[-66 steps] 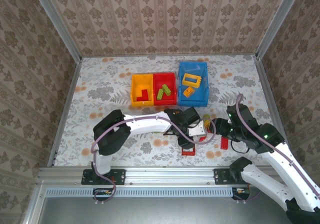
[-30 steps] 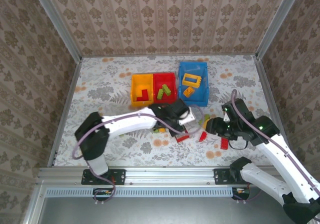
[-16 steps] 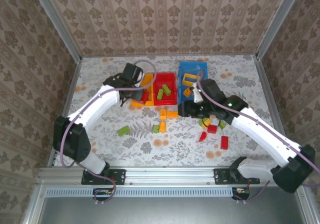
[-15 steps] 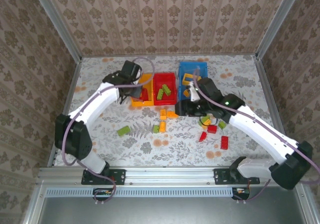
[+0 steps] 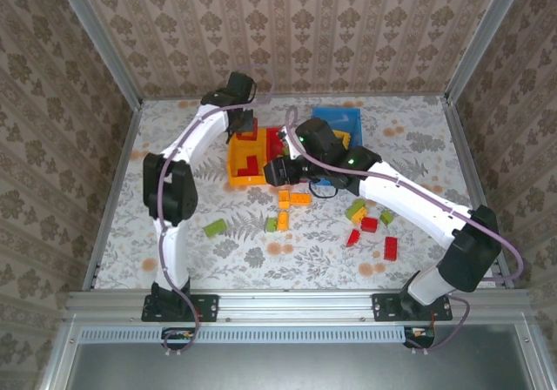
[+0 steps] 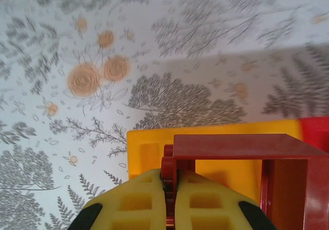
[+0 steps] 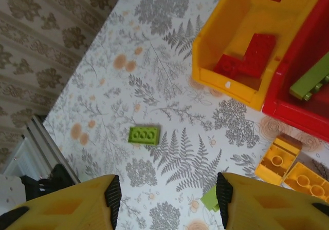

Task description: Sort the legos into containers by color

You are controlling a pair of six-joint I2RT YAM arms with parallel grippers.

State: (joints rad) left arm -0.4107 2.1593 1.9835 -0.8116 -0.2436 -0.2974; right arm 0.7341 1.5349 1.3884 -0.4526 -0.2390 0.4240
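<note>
The left gripper (image 6: 171,184) is shut tight on a red frame (image 6: 241,146). It holds the frame up over the yellow bin (image 6: 149,140), near the far edge of the table (image 5: 235,255). Red bricks (image 7: 245,58) lie in the yellow bin.

The right gripper (image 7: 167,199) has its fingers apart, with nothing between them. It hangs over the table just in front of the yellow bin and the red bin (image 7: 293,116). A green brick (image 7: 311,78) lies in the red bin. The blue bin (image 5: 344,118) sits to the right of the red one.

Loose bricks lie nearer the front edge. There is a lone green one (image 5: 215,227) to the left, orange bricks (image 5: 292,198) in the middle and a red block (image 5: 392,247) to the right.
</note>
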